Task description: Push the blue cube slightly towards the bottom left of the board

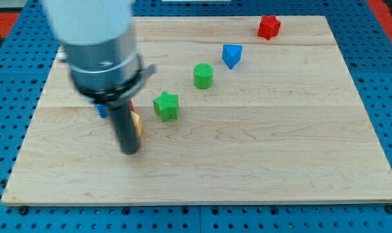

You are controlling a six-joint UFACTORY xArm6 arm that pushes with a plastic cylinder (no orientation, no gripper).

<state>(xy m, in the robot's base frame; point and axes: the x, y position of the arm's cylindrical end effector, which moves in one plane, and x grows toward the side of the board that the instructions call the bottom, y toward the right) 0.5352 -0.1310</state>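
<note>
Left of centre on the desk (pixel 247 168), my tip (pixel 129 151) rests just below a yellow block (pixel 138 123); the tool is a bare rod, clasping nothing. Blue cube (pixel 102 110) peeks out, mostly hidden, behind the arm's left edge.

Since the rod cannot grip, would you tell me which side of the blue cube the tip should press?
Its upper-right side, coming from the view's top right, as it must go bottom left. Only a sliver of the blue cube shows beside the arm; that side is hidden. My tip sits to its lower right, by a yellow block, so it likely must circle round.
</note>
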